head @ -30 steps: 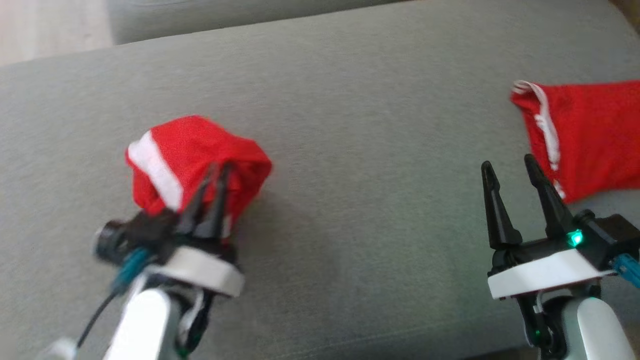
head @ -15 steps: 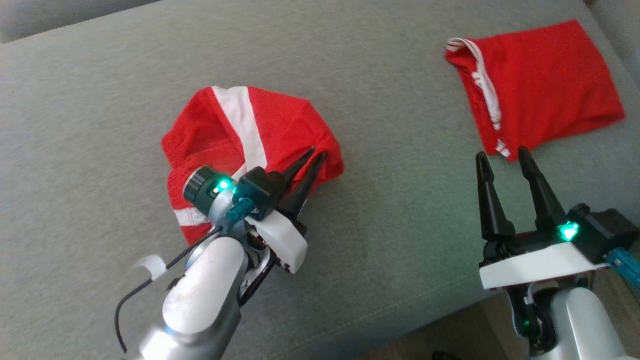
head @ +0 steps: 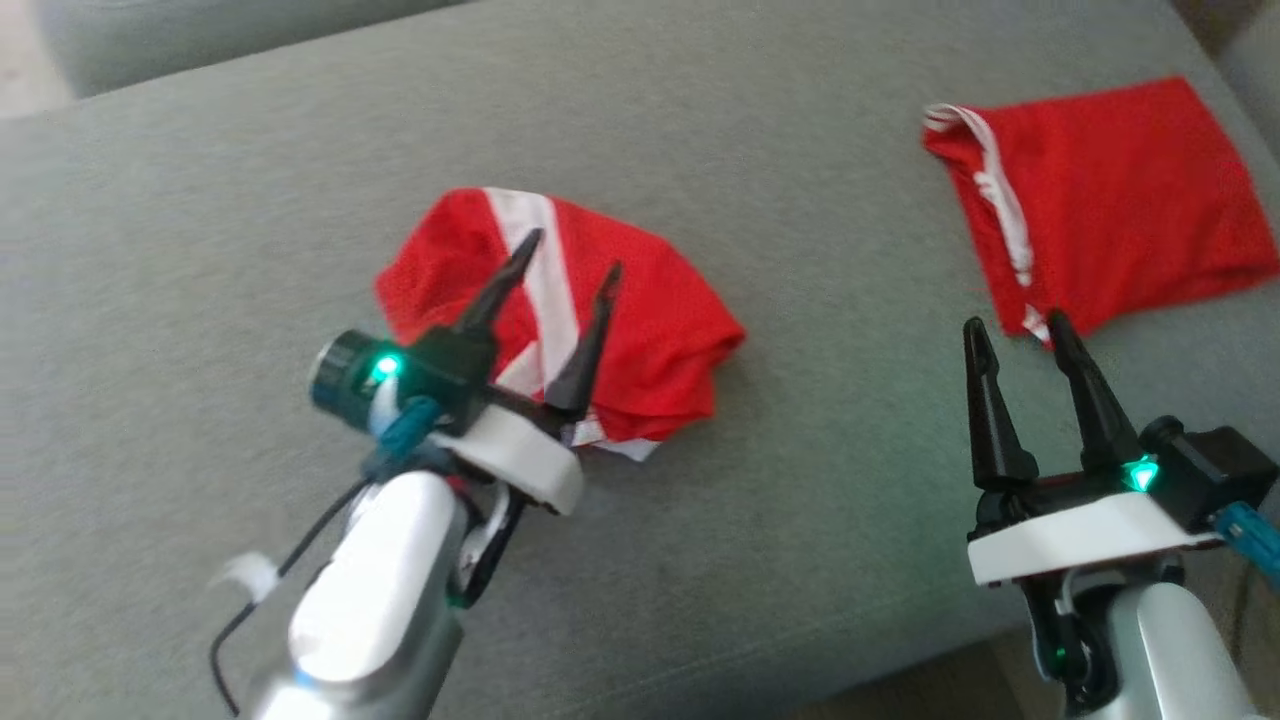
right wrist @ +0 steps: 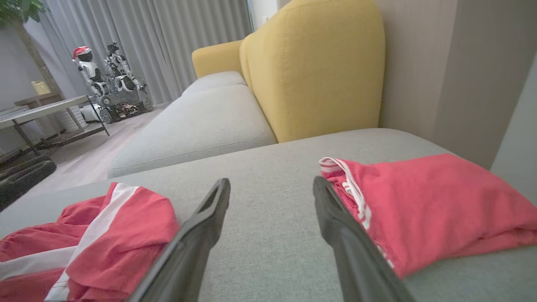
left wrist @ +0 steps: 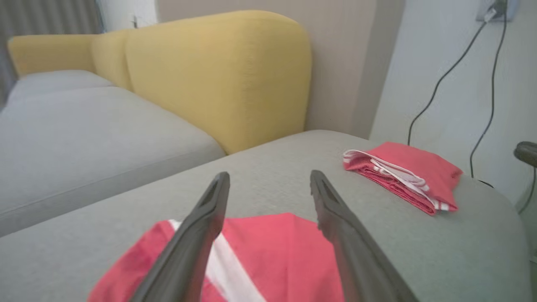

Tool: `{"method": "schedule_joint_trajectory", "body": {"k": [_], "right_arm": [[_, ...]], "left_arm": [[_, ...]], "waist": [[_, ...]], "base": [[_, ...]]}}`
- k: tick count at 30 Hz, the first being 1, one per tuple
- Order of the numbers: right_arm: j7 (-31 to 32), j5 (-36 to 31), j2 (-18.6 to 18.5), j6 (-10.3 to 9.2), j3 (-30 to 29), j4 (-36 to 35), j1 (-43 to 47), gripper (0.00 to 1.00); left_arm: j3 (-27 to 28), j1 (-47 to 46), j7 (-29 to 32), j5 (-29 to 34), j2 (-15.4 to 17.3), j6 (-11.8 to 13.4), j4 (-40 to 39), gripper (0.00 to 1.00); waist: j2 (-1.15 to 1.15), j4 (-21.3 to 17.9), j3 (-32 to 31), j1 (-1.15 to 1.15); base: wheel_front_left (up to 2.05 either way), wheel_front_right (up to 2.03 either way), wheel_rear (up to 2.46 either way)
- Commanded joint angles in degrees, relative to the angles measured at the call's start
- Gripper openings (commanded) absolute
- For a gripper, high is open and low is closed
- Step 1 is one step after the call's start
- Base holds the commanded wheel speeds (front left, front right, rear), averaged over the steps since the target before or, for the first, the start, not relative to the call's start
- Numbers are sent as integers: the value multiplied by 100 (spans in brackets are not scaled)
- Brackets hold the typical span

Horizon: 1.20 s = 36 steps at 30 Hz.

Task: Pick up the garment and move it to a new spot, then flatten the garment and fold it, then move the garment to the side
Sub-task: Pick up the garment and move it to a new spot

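The garment is a crumpled heap of bright red fabric with a white stripe, lying left of centre on the grey cushion. My left gripper hovers just above it, open, with nothing between its fingers. From the left wrist, that gripper points over the garment, both fingers spread apart. My right gripper is open and empty near the cushion's front right. The right wrist view has its gripper over bare cushion, with the garment to its left.
A second red garment, folded flat with white trim, lies at the far right of the cushion, just beyond my right fingertips. A yellow backrest rises behind. The cushion's front edge drops to the floor at lower right.
My left gripper has opened and let go of the garment, which now lies loose on the cushion. The head camera has shifted; the right gripper has stayed open.
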Motion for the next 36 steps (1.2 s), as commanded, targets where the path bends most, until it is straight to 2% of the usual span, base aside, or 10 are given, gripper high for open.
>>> {"method": "schedule_joint_trajectory", "body": {"k": [1,4,9,12,15,19,25,36], "right_arm": [[24,-56,-16,-5,112,-233,-3,100],[151,-187,-63,-5,61,-320,55,100],[306,-245,-131,-5,-39,-452,138,100],[396,-282,-182,-5,-133,-527,190,100],[467,-295,-211,-5,-206,-575,248,100],[534,-308,-214,-5,-209,-587,323,100],[585,-315,-211,-5,-204,-552,475,100],[704,-326,-248,-5,-169,-579,761,100]], "left_arm": [[267,-5,-66,-2,91,66,-255,100],[688,332,-67,-32,230,302,-602,100],[1324,716,-68,-144,405,540,-935,100],[1655,942,-68,-212,522,588,-1100,100],[1860,1176,-68,-283,661,519,-1177,100],[2047,1518,-68,-451,790,416,-1209,100],[2102,2012,7,-678,816,368,-1316,100],[2053,2482,160,-748,875,418,-1473,100]], "waist": [[0,271,-176,0],[0,654,-375,0],[0,1106,-518,0],[0,1309,-581,0],[0,1460,-650,0],[0,1526,-767,0],[0,1531,-957,0],[0,1471,-1251,0]], "base": [[0,0,0],[0,0,0],[0,0,0],[0,0,0],[0,0,0],[0,0,0],[0,0,0],[0,0,0]]}}
